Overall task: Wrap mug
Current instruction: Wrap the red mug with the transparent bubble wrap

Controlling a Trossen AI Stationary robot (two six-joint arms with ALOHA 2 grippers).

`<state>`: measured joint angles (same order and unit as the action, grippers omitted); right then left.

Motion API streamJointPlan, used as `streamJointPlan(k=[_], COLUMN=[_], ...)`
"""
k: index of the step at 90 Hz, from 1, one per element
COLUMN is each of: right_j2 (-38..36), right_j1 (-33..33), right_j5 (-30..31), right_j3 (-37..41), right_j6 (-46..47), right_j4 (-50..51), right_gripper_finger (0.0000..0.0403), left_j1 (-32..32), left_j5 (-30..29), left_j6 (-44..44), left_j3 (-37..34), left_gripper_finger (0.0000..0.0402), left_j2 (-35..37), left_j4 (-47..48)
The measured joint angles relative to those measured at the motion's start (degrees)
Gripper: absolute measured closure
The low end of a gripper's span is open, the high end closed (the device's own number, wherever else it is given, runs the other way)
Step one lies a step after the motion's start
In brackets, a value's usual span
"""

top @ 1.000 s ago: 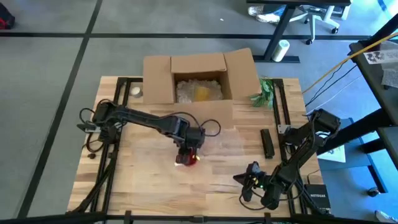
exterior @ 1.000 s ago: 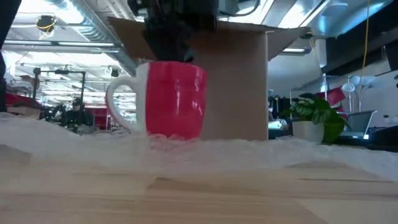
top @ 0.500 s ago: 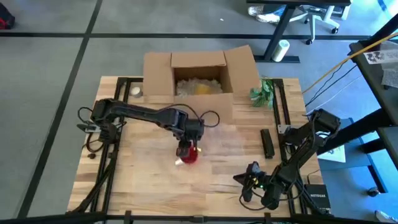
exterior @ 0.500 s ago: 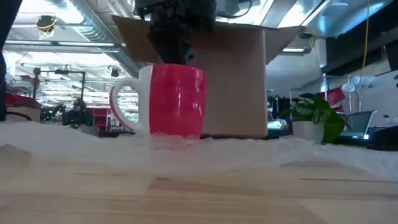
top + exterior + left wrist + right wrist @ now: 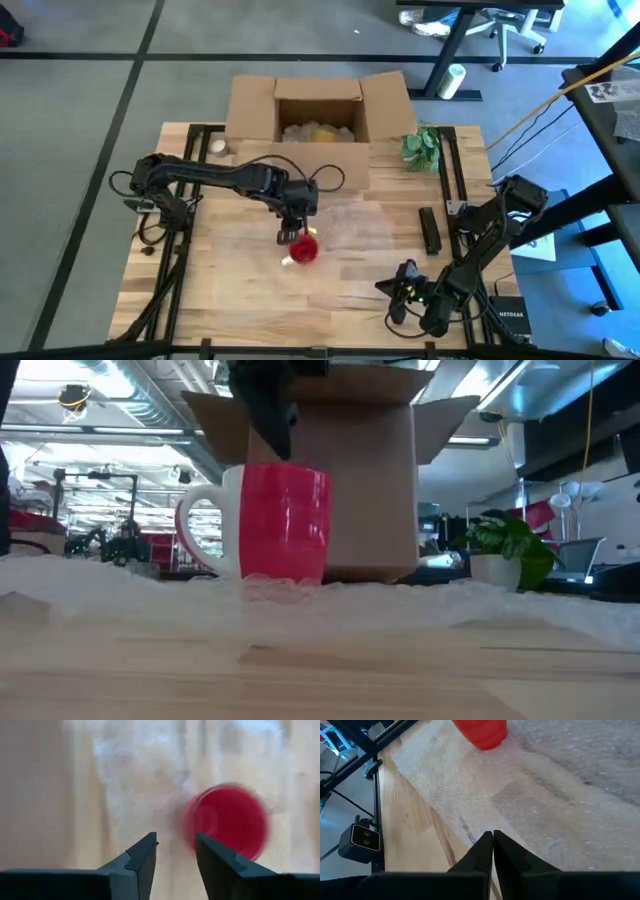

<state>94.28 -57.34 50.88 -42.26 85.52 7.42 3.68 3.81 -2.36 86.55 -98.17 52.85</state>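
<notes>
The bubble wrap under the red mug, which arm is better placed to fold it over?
Probably left. The left gripper hovers open just above the red mug on the bubble wrap; the right gripper waits shut near the table's front edge.

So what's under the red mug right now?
The red mug stands upright on a sheet of clear bubble wrap spread over the wooden table. The patch directly beneath the mug's base is covered.

cardboard box (image 5: 318, 108) open, table's far edge | plant (image 5: 421, 147) beside it
</notes>
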Motion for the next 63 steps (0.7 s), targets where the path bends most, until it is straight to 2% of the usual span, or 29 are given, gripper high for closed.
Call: streamJointPlan(k=[11, 45, 51, 63], right_j2=[0.0, 0.0, 0.0, 0.0], right_j1=[0.0, 0.0, 0.0, 0.0], right_j5=[0.1, 0.1, 0.1, 0.2], right_j3=[0.0, 0.0, 0.0, 0.0], right_j6=[0.1, 1.1, 1.2, 1.2], right_j4=[0.0, -0.5, -0.7, -1.5], right_gripper_finger=[0.0403, 0.0403, 0.0403, 0.0403], left_j1=[2.8, 6.3, 6.1, 6.0], left_j5=[6.9, 10.5, 9.2, -0.3], left_j6=[-0.1, 1.9, 1.9, -0.1], left_j3=[-3.0, -3.7, -3.7, -3.7], left_gripper_finger=[0.0283, 0.0283, 0.0283, 0.0283], left_j2=[-0.1, 0.3, -0.2, -2.0], left_j4=[-6.8, -22.5, -27.6, -34.1])
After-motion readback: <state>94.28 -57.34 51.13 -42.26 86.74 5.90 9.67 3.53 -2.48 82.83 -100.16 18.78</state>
